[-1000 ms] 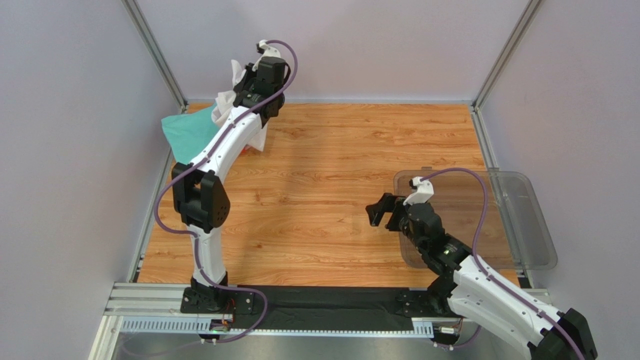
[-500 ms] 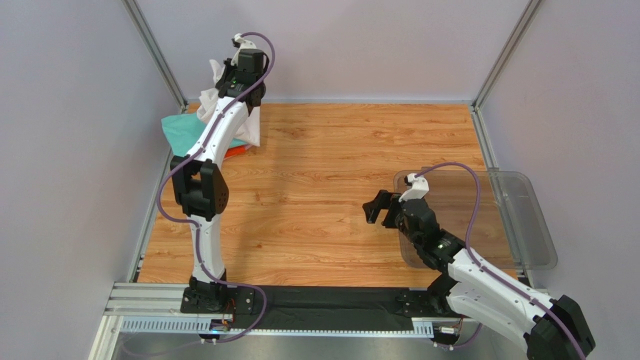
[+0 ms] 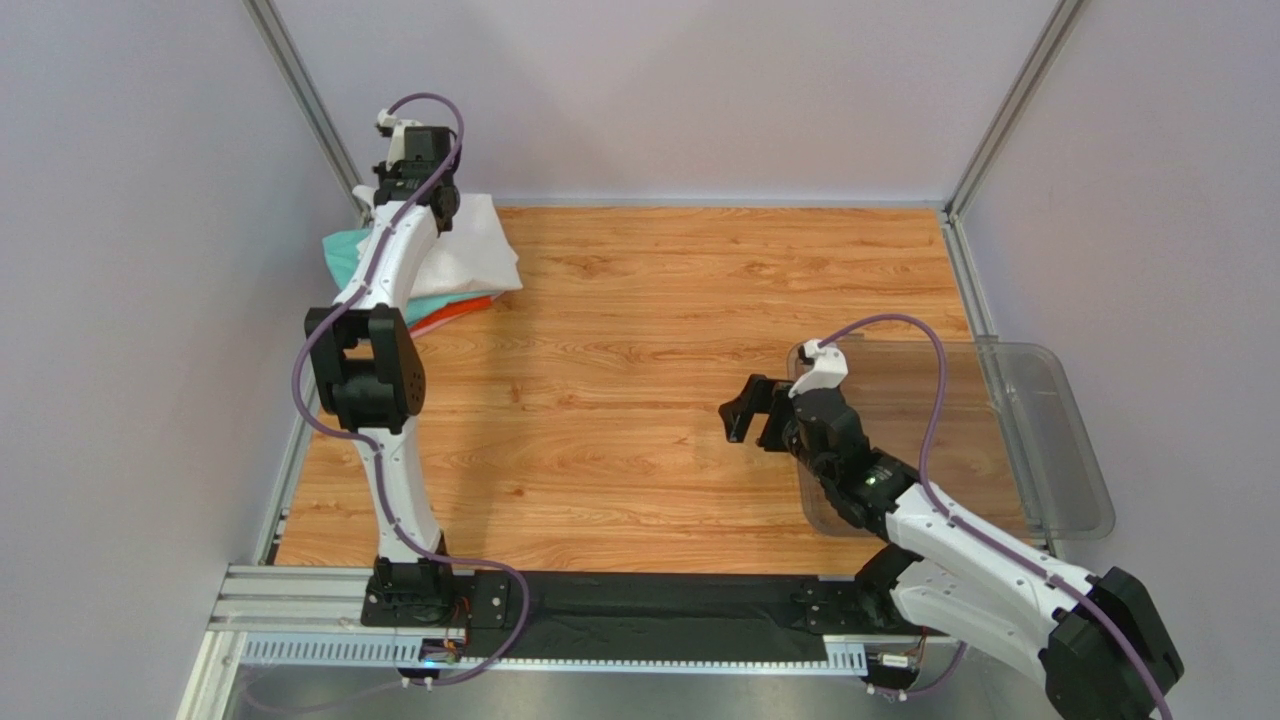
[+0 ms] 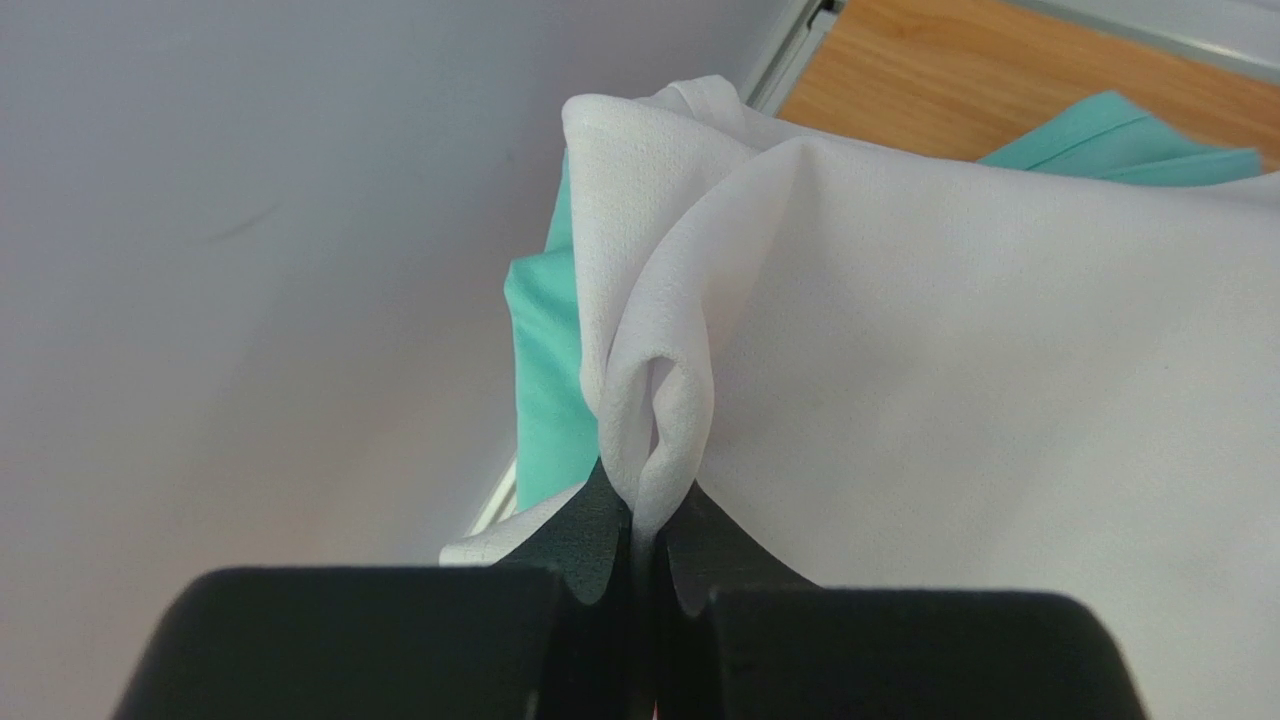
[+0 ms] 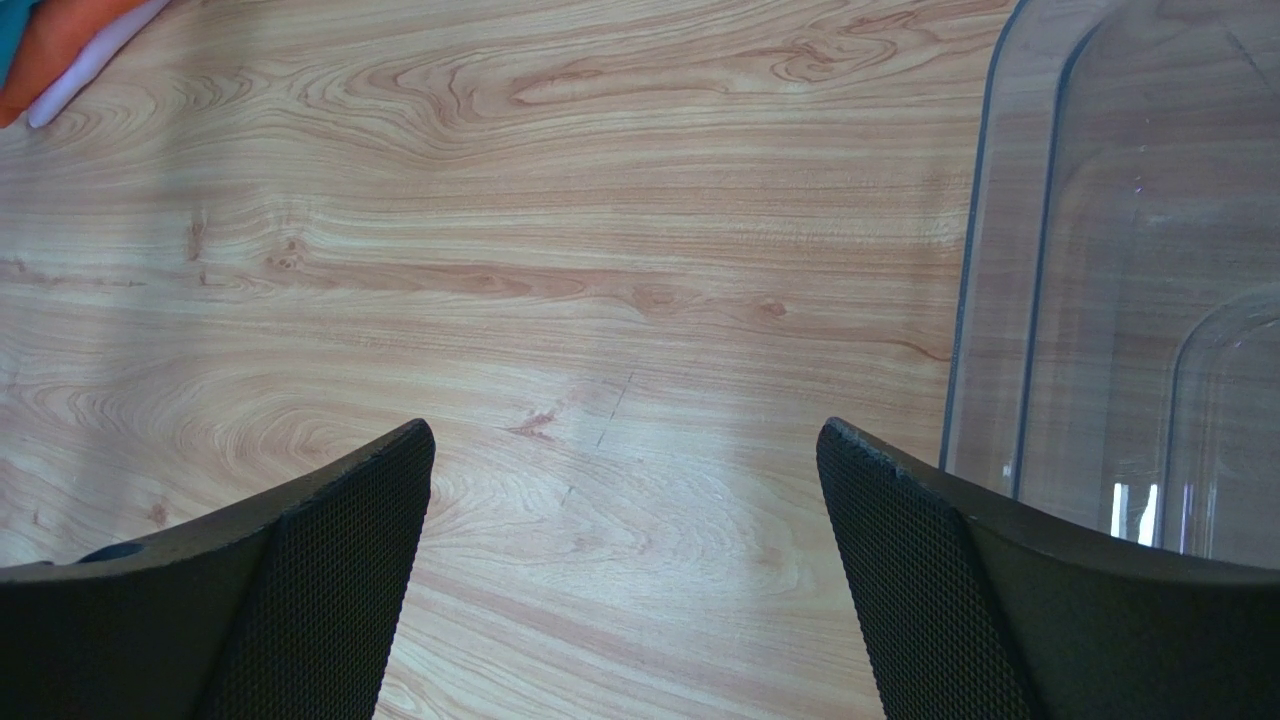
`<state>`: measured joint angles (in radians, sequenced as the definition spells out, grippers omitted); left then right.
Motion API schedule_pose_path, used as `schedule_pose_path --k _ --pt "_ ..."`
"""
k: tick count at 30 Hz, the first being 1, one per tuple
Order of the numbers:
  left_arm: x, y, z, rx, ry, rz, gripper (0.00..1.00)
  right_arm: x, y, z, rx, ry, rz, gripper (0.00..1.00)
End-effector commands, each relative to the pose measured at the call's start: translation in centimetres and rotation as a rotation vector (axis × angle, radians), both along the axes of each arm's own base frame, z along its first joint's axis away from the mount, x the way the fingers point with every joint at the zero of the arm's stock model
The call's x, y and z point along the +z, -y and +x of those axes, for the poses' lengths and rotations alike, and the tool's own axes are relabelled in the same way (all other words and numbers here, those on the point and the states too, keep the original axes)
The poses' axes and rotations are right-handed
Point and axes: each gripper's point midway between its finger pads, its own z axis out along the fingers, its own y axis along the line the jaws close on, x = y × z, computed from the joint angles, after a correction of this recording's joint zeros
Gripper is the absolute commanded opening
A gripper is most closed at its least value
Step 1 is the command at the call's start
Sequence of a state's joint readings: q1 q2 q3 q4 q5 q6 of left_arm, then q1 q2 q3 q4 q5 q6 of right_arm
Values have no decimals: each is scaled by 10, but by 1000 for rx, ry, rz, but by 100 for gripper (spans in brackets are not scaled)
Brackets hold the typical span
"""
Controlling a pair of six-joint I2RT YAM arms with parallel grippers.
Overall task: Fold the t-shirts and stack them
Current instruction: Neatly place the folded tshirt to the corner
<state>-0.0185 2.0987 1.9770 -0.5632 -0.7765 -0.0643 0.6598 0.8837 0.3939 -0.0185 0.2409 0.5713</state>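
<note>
Seeing my right end effector [image 5: 622, 438] spread wide and empty above the table [image 3: 646, 345], beside the clear bin [image 3: 1052, 435] | far-left corner by the wall: my left end effector [image 4: 643, 528] pinched tight on a fold of the white t-shirt [image 4: 962, 345] | white cloth drapes over the teal t-shirt [image 4: 544, 360] and orange-red t-shirt [image 3: 464, 308] there

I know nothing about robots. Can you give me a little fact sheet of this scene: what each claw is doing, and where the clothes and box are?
left gripper: shut on a fold of the white t-shirt, far left corner
right gripper: open, holding nothing, over the wooden table
white t-shirt: lying partly over the teal t-shirt and orange-red t-shirt
clear plastic bin: right side of the wooden table, beside the right gripper
</note>
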Motion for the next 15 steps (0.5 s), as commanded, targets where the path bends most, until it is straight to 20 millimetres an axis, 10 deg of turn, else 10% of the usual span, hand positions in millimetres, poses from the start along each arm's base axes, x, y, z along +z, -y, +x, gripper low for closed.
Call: schedule_pose_path --k 1,15 --pt "16 -14 -4 45 95 -67 0 2 -2 1 -1 -12 1 100" --pt "-22 -57 -24 221 69 -108 8 -2 -4 1 3 -34 -4 100"
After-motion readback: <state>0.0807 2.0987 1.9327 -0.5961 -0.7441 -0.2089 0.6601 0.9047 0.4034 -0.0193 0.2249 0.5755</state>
